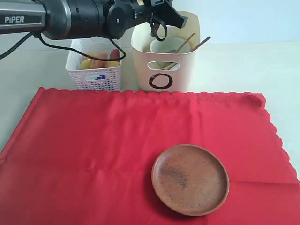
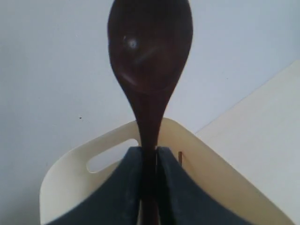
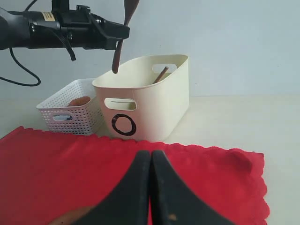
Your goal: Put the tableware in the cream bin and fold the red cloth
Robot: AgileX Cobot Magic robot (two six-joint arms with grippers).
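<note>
My left gripper (image 2: 149,154) is shut on the handle of the brown wooden spoon (image 2: 150,56) and holds it above the cream bin (image 2: 220,178). The right wrist view shows that spoon (image 3: 123,33) hanging over the bin's (image 3: 154,103) rim. A pale bowl (image 1: 164,46) and wooden chopsticks (image 1: 199,44) sit inside the bin (image 1: 180,70). The round wooden plate (image 1: 190,179) rests on the flat red cloth (image 1: 93,136). High over the cloth (image 3: 56,159), my right gripper (image 3: 150,154) is shut with nothing in it. It does not show in the exterior view.
A white perforated basket (image 1: 93,77) with food stands left of the cream bin, behind the cloth's far edge. The left arm (image 1: 70,18) stretches across the top of the exterior view. Bare pale table (image 1: 243,65) lies right of the bin.
</note>
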